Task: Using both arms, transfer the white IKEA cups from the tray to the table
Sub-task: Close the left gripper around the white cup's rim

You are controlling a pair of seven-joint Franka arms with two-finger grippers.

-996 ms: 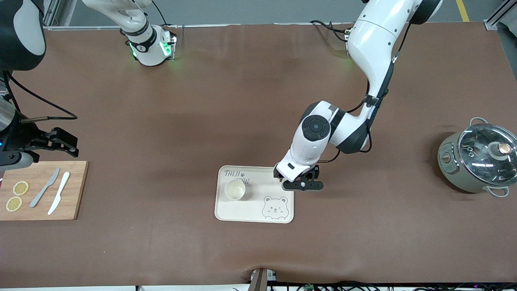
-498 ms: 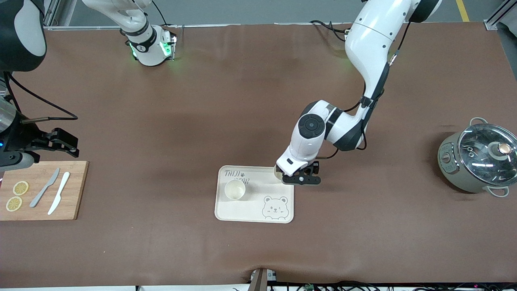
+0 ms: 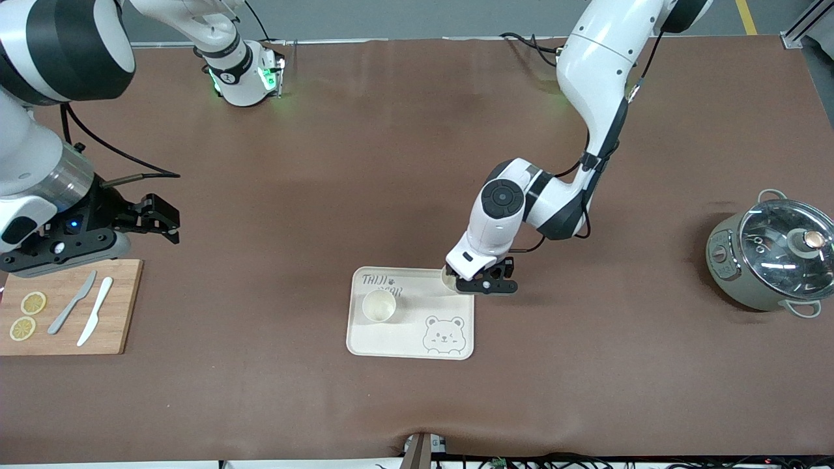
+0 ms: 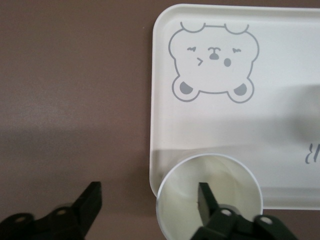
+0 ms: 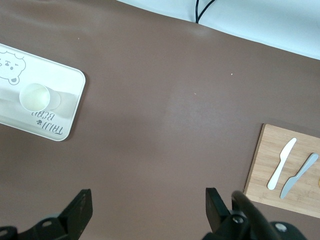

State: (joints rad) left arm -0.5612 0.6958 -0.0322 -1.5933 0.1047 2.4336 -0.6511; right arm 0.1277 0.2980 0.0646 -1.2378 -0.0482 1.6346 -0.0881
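L end effector [image 4: 145, 207] open astride cup [image 4: 209, 197], tray [image 4: 280, 125] corner, R end effector [image 5: 147, 210] open

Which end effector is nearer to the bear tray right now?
Left. The left end effector is over the tray's corner, open around a cup. The right end effector is open above the cutting board at the right arm's end.

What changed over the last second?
The left tool shifted slightly toward the robots' bases, exposing the second cup at the tray corner, tool open. The right tool swung inward, above the cutting board. First cup and pot unchanged.
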